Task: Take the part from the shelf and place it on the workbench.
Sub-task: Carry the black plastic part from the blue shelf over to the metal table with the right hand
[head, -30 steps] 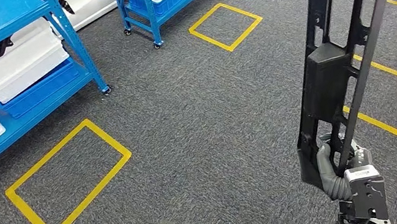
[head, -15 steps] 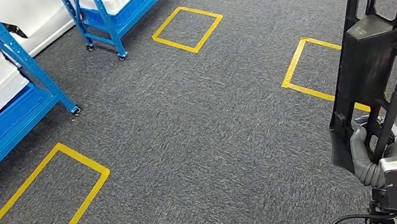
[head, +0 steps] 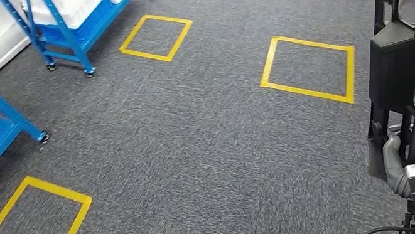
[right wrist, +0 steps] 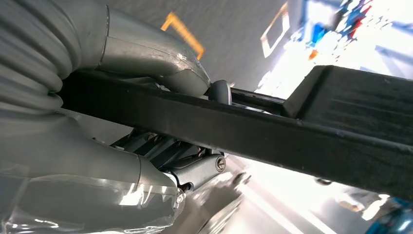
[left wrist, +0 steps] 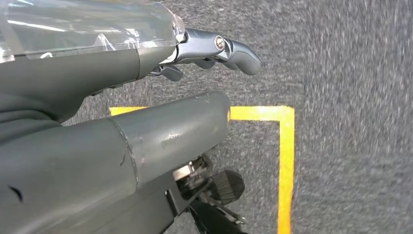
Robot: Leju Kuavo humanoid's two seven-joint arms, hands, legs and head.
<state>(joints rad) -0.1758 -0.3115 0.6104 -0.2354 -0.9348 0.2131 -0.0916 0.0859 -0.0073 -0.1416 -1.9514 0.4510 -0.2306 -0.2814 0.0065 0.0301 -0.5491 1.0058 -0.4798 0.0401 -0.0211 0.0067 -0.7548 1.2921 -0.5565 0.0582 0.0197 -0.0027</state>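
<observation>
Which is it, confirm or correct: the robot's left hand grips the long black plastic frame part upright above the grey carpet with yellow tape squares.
Wrong hand. The right hand grips the long black plastic frame part upright above the grey carpet with yellow tape squares, as the head view shows. The left hand holds nothing.

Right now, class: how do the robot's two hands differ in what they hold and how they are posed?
The right hand grips the black part, raised upright; the left hand holds nothing. The right hand's fingers wrap the part's bar; the left hand's fingers hang over carpet. Both have grey covers.
</observation>
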